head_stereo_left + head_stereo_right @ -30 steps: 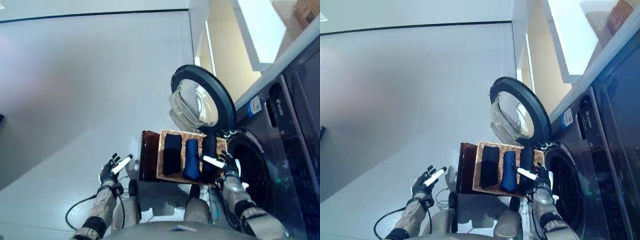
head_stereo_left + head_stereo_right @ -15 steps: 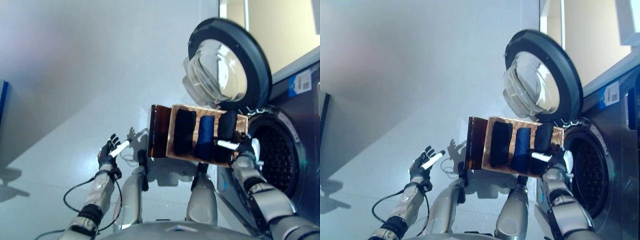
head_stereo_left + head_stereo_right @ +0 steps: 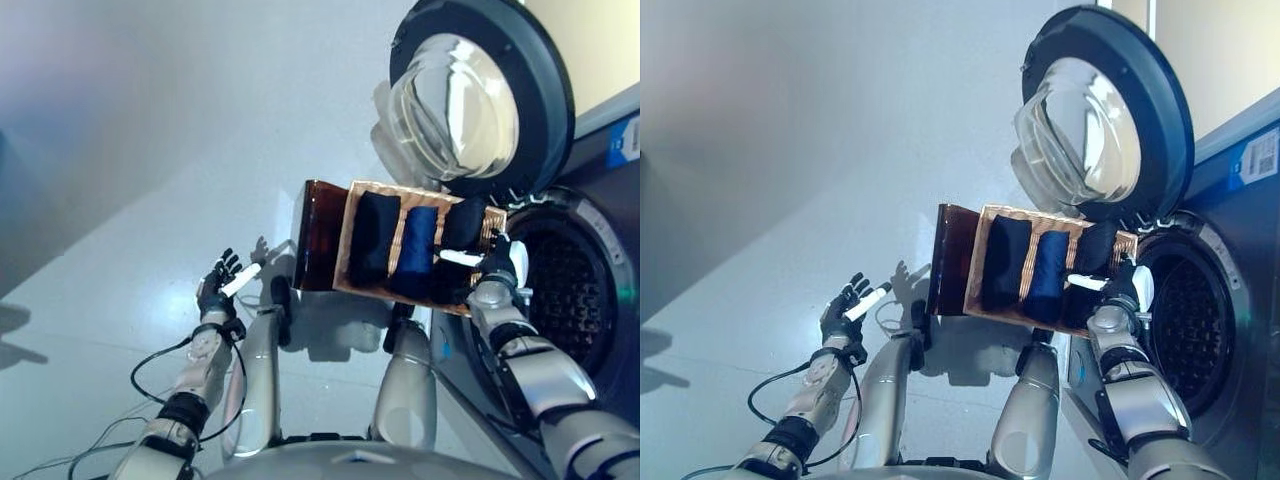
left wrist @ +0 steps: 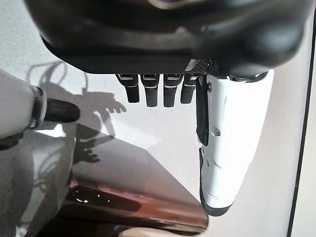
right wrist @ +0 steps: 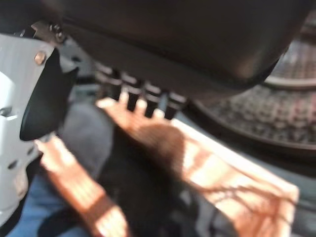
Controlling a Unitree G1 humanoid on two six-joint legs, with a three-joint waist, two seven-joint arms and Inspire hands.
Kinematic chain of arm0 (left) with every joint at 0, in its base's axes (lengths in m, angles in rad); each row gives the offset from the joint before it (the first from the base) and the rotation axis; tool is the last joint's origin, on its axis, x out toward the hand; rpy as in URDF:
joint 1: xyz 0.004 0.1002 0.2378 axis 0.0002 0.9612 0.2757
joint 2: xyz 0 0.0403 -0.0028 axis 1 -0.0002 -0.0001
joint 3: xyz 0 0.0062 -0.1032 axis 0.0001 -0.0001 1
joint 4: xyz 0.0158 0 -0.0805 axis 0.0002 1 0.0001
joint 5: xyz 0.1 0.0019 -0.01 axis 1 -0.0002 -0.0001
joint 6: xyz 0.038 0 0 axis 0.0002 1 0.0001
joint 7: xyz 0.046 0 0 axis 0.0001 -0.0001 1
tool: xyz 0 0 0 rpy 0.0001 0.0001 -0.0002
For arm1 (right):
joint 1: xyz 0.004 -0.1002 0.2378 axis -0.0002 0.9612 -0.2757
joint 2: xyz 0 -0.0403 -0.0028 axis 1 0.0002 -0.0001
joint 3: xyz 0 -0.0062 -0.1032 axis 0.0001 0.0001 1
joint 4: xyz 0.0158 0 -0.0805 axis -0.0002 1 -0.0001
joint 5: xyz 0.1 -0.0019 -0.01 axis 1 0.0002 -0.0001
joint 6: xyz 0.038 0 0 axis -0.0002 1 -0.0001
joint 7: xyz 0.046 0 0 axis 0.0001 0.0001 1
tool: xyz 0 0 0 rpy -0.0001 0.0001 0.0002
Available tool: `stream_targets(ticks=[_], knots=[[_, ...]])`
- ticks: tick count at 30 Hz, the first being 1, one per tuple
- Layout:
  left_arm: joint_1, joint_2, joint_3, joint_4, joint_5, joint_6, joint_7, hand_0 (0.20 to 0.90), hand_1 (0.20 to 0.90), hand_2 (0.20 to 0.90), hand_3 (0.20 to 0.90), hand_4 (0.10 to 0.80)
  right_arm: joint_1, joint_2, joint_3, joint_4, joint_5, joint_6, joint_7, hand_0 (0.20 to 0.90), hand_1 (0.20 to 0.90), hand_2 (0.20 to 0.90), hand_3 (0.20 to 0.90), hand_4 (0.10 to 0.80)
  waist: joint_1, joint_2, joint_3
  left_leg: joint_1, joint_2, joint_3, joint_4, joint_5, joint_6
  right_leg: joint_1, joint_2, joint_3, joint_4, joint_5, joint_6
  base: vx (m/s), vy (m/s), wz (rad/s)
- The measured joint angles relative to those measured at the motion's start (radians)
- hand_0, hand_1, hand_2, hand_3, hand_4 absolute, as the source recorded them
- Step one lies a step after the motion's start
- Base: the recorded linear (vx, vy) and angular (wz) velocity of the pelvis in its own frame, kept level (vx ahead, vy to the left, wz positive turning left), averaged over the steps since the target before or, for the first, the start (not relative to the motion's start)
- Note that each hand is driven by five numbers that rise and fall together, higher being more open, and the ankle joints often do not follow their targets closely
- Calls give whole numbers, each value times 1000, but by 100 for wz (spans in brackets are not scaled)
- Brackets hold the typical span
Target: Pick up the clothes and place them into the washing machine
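Wooden tray [image 3: 490, 215] holds 3 rolled clothes [image 3: 415, 250].

Both eye views look down from the robot's head, a little apart, and share the same scene: the wooden tray [image 3: 345, 240] of rolled clothes, the washing machine's open door [image 3: 480, 90] and the drum opening [image 3: 1185, 320]. The left wrist view looks along the left hand [image 4: 168, 91] from very close toward the floor [image 4: 98, 69] and the brown stand [image 4: 123, 197] under the tray. The right wrist view looks past the right hand [image 5: 148, 96] at the tray and drum, very near.
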Motion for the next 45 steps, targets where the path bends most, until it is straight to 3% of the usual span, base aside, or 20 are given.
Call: stream_targets(ticks=[18,24,34,39,45], knots=[[24,22,3,-3,0,-1,2,900,900,900,900,800,-10,-10,-41,18,60,18,-19,900,900,900,900,800,26,7,4,-94,-1,3,99,-24,2,-120,-16,45,129,-42,-5,1,2,1],[45,27,2,-21,0,-4,-1,900,900,900,900,800,-29,-12,-47,56,78,18,-18,900,900,900,900,800,67,32,1,-106,-7,-9,100,-28,2,-123,-24,32,142,-51,-4,14,-5,7],[95,33,-3,-61,1,-13,-7,900,900,900,900,800,-50,-15,-71,124,61,23,-24,900,900,900,900,800,89,44,-7,-111,-24,-22,91,-16,-1,-123,-47,12,170,-78,-6,11,2,10],[117,47,-34,-148,5,-15,-29,900,900,900,900,800,-69,-47,-29,227,-66,104,-42,900,900,900,900,800,115,79,-33,-142,-31,-48,127,-31,-2,-126,-58,-9,203,-104,-6,68,-5,16],[160,78,-38,-188,25,4,-62,900,900,900,900,800,-67,-95,-16,268,-224,195,4,900,900,900,900,800,138,91,-80,-178,-39,-50,200,-57,-3,-165,-86,5,296,-157,-7,17,4,9]])
